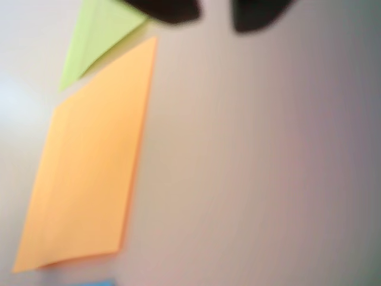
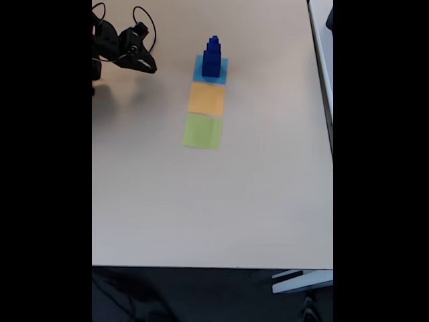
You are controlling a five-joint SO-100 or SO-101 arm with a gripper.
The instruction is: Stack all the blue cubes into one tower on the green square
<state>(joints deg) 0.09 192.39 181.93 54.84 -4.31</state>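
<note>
A stepped tower (image 2: pixel 212 56) of dark blue cubes is seen in the fixed view, standing on the light-blue square (image 2: pixel 210 70) toward twelve o'clock on the pale desk (image 2: pixel 201 201). Directly below it, toward six o'clock, the orange square (image 2: pixel 206 98) is laid, then the green square (image 2: pixel 202 131), which is bare. The cubes are judged small, rigid and light, with smooth sides; each is best pinched across two opposite flat faces, topmost and smallest first, since a sideways nudge could topple the rest. The black claw (image 2: pixel 145 62) is held well apart, at about nine o'clock from the tower. In the blurred wrist view its two dark fingertips (image 1: pixel 172 11) are spread with nothing between them.
</note>
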